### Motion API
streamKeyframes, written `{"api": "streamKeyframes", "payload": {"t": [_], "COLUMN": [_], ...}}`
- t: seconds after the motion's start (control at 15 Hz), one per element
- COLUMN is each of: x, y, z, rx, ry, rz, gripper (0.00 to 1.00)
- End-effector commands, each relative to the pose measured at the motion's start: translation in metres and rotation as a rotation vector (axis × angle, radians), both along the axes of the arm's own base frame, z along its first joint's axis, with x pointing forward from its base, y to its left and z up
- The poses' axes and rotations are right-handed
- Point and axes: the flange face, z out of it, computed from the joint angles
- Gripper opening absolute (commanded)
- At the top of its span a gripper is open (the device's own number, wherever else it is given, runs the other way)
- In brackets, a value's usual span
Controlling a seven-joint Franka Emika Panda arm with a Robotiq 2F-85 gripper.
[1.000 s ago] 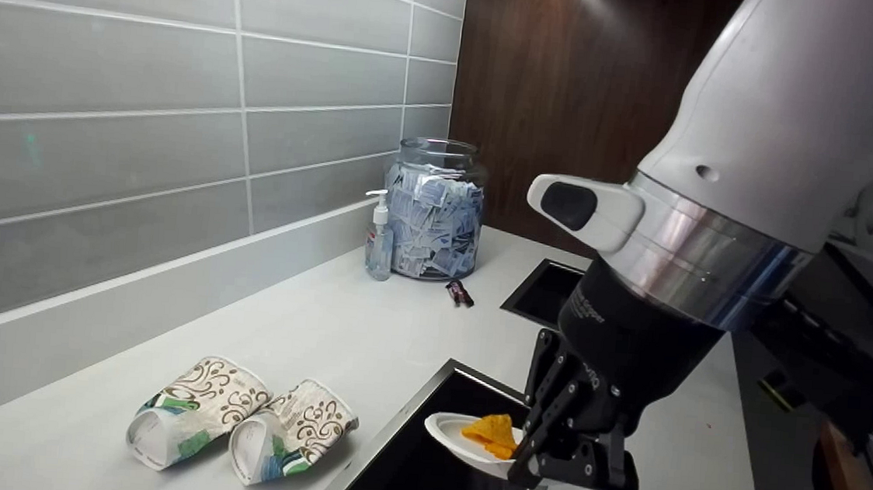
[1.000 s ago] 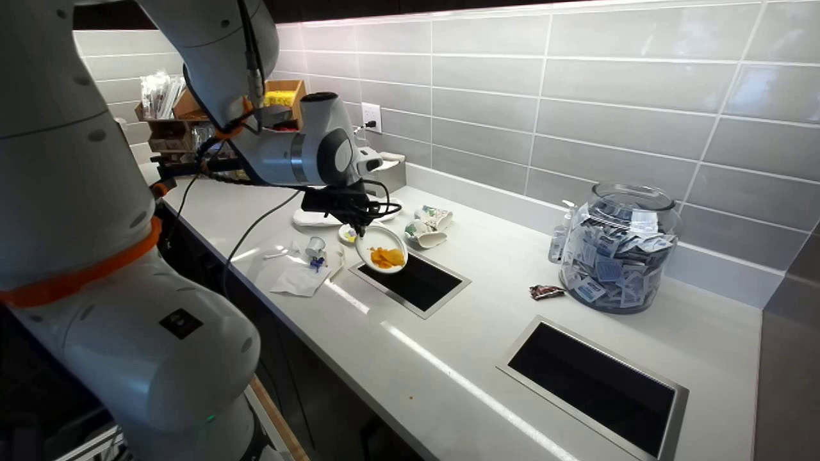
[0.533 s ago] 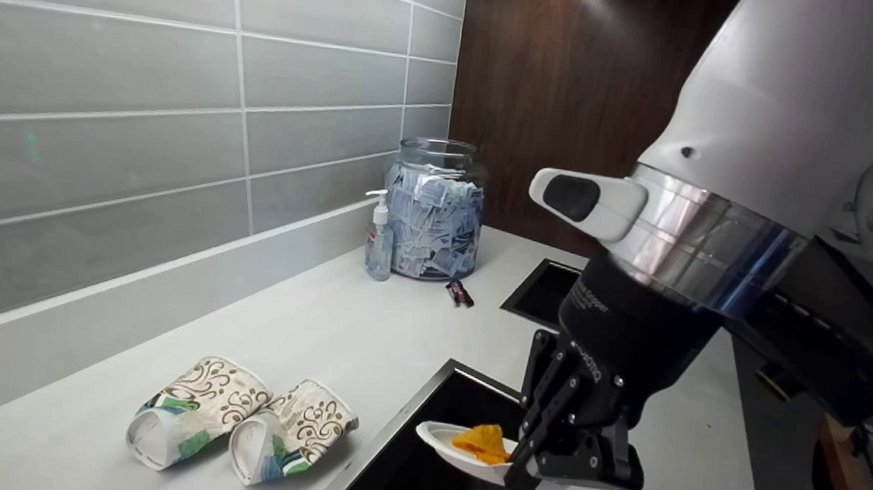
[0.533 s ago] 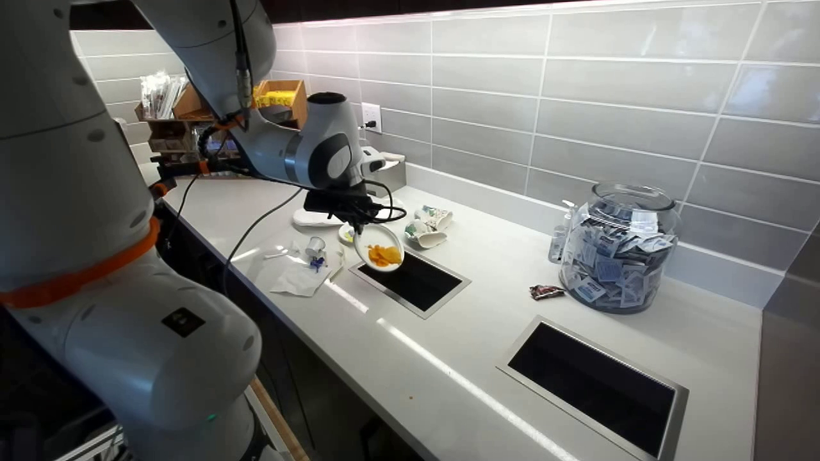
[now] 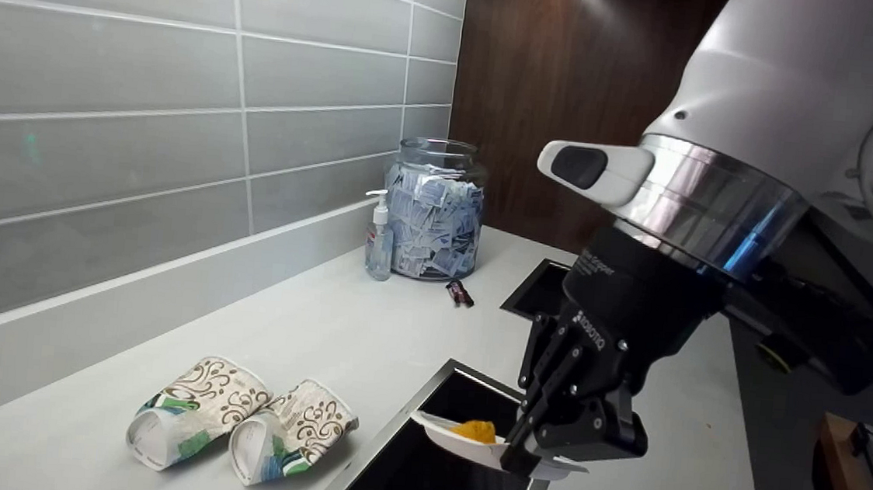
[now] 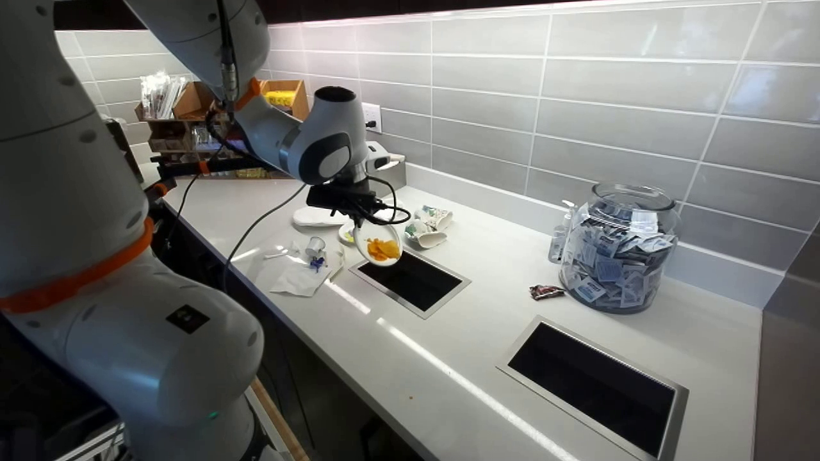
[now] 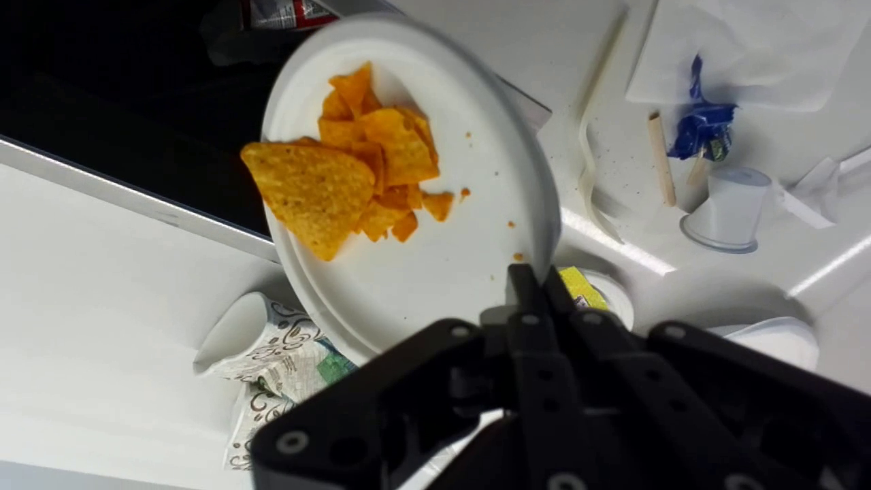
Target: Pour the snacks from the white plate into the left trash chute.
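- Snacks (image 7: 360, 167) lay on the white plate (image 7: 449, 265) in the wrist view, bunched toward the side away from your gripper (image 7: 537, 272), with small crumbs (image 7: 465, 193) across the barer part.
- You had that gripper clamped on the plate's rim, one finger over the inside face and one past the edge.
- One large chip (image 7: 309, 197) poked its corner beyond the rim, against the black of the left trash chute (image 7: 136, 136), where a red and silver packet (image 7: 289, 13) showed at the top.
- Right of the plate you could see a white paper sheet (image 7: 742, 54), a blue wrapper (image 7: 708, 122), a wooden stick (image 7: 661, 160) and a small white cup (image 7: 729, 211); seen just past your gripper, a yellow packet (image 7: 582, 289) lay on a smaller plate (image 7: 616, 299).
- In an exterior view, you held the plate (image 5: 459, 448) tilted, partly over the chute, its near rim hiding some of the snacks.
- Beside the chute lay two crumpled paper cups (image 5: 214, 399); farther back, a glass jar (image 5: 412, 153) full of sachets (image 5: 438, 222) stood just beside a pump bottle (image 5: 379, 248), with a small dark wrapper (image 5: 458, 293) in front.
- In an exterior view, the plate's inside (image 6: 381, 232) was in plain sight, the snacks toward its lower edge.
- Your arm (image 6: 327, 147) stood at the left, and a second chute (image 6: 596, 384) lay farther along the countertop (image 6: 487, 307), well apart from the plate.
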Motion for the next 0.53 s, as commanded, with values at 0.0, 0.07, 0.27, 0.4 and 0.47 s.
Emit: {"api": "streamKeyframes", "payload": {"t": [0.0, 0.07, 0.27, 0.4, 0.47], "x": [-0.006, -0.006, -0.004, -0.003, -0.003], "y": [-0.010, -0.012, -0.017, -0.021, -0.022], "z": [0.005, 0.006, 0.009, 0.011, 0.012], "rx": [0.039, 0.047, 0.080, 0.105, 0.117], "ry": [-0.001, 0.001, 0.006, 0.009, 0.008], "rz": [-0.026, -0.037, -0.058, -0.067, -0.071], "gripper": [0.01, 0.01, 0.01, 0.01, 0.01]}}
